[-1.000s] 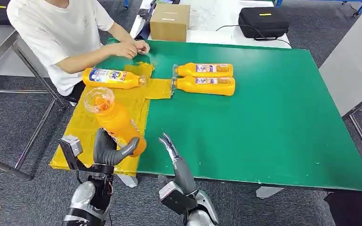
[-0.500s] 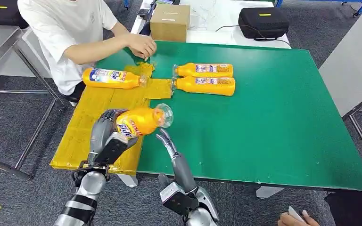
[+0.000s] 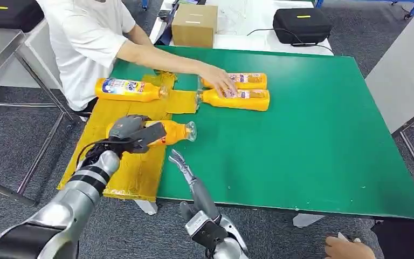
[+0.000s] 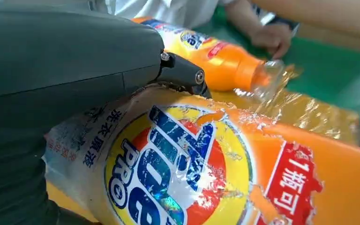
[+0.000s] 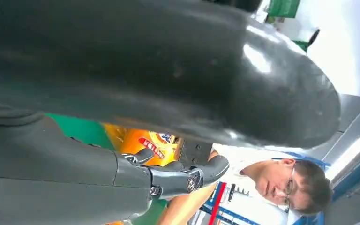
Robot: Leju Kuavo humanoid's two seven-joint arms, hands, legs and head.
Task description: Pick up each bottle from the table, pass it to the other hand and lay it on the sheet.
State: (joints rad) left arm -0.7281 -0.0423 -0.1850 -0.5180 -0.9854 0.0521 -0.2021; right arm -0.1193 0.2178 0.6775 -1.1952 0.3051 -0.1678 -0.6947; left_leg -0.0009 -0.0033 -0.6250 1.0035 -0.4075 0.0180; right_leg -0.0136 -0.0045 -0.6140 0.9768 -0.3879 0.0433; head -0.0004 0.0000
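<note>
Green table (image 3: 312, 140), bottle (image 3: 170, 132) seemingly inside left hand (image 3: 132, 132) fingers (image 3: 119, 125)

The left hand (image 3: 131, 131) has carried the held bottle (image 3: 168, 132) from upright at the near edge of the yellow sheet (image 3: 119, 175) to horizontal further in, with its clear cap now pointing over the green table (image 3: 312, 135). The right hand (image 3: 182, 168) has moved slightly left, fingers apart. The person's hand (image 3: 218, 82) has reached across onto the two bottles on the table (image 3: 242, 91).
</note>
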